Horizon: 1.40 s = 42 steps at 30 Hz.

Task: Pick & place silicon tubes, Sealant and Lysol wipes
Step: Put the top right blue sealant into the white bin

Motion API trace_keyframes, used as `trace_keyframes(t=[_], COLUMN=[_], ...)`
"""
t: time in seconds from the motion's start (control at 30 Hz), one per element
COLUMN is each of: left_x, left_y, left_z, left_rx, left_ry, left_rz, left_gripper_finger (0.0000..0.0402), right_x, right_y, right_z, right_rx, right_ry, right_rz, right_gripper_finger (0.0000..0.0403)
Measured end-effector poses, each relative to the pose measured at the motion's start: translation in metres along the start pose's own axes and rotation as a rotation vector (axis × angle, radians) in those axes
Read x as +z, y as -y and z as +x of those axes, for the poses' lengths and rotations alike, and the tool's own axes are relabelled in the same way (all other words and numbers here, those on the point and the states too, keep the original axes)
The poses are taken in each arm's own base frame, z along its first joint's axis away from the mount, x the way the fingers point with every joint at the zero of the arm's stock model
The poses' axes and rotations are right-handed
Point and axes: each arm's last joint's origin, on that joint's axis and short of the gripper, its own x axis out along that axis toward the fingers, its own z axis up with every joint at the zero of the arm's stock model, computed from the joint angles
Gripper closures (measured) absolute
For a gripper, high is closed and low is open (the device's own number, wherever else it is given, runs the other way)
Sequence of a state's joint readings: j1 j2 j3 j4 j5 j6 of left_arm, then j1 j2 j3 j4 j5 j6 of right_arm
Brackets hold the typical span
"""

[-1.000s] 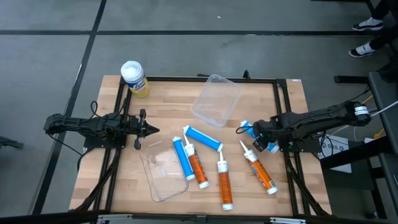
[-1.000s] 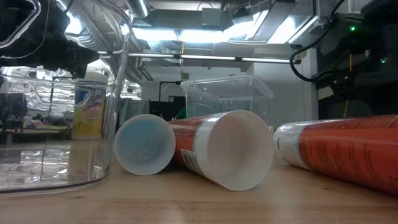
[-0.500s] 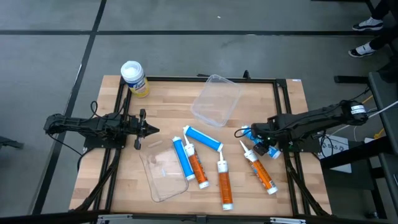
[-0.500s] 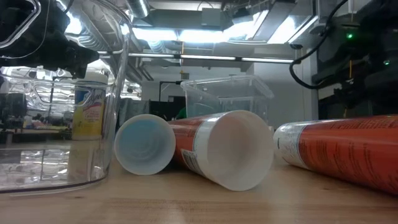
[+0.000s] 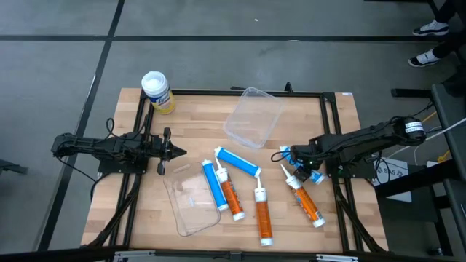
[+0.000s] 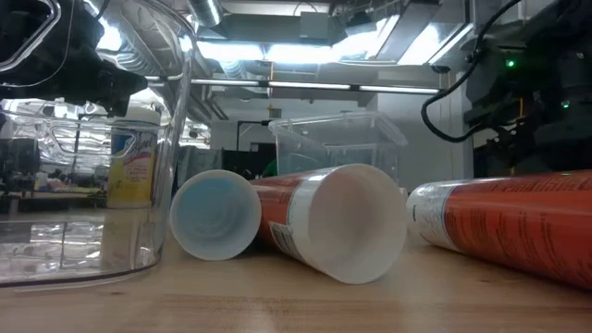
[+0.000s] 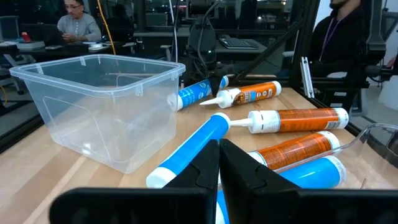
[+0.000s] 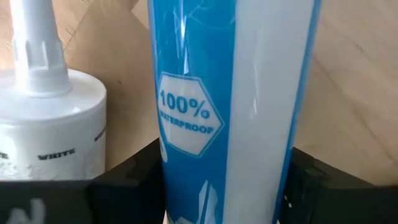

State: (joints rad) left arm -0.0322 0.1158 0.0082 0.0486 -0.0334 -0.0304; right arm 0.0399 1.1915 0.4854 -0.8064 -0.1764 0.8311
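- While the left gripper [image 5: 180, 152] waits w/ fingers pressed together, beside the clear bin [image 5: 191, 204], the right gripper [image 5: 290, 155] grips a blue silicone tube [image 8: 230, 106].
- That tube sits just beside an orange tube's [image 5: 306, 200] white nozzle.
- Lysol wipes [image 5: 156, 92] stand upright at tabletop [image 5: 196, 116] corner, well apart from both.

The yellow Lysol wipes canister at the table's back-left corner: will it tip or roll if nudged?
The short yellow Lysol wipes canister with a white lid stands upright and looks stubby, so it probably resists tipping. Knocked over, its round body would likely roll. It stands right at the wooden table's edge, so a push could drop it.
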Motion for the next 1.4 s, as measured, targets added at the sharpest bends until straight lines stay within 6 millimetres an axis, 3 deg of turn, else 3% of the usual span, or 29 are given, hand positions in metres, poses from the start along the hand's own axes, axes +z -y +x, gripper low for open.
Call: trace_keyframes(t=[0.37, 0.87, 1.4], left_x=[0.000, 0.000, 0.000], left_y=[0.000, 0.000, 0.000], left_z=[0.000, 0.000, 0.000], left_rx=[0.000, 0.000, 0.000], left_ry=[0.000, 0.000, 0.000], left_rz=[0.000, 0.000, 0.000], left_gripper_finger=[0.0394, 0.0389, 0.0391], right_x=[-0.004, -0.008, -0.003], right_y=[0.001, 0.013, 0.017], right_z=[-0.012, -0.048, -0.078], right_rx=[-0.003, -0.003, -0.167], right_ry=[0.155, 0.615, 1.120], right_rz=[0.011, 0.082, 0.086], right_gripper_finger=[0.0189, 0.0189, 0.0189])
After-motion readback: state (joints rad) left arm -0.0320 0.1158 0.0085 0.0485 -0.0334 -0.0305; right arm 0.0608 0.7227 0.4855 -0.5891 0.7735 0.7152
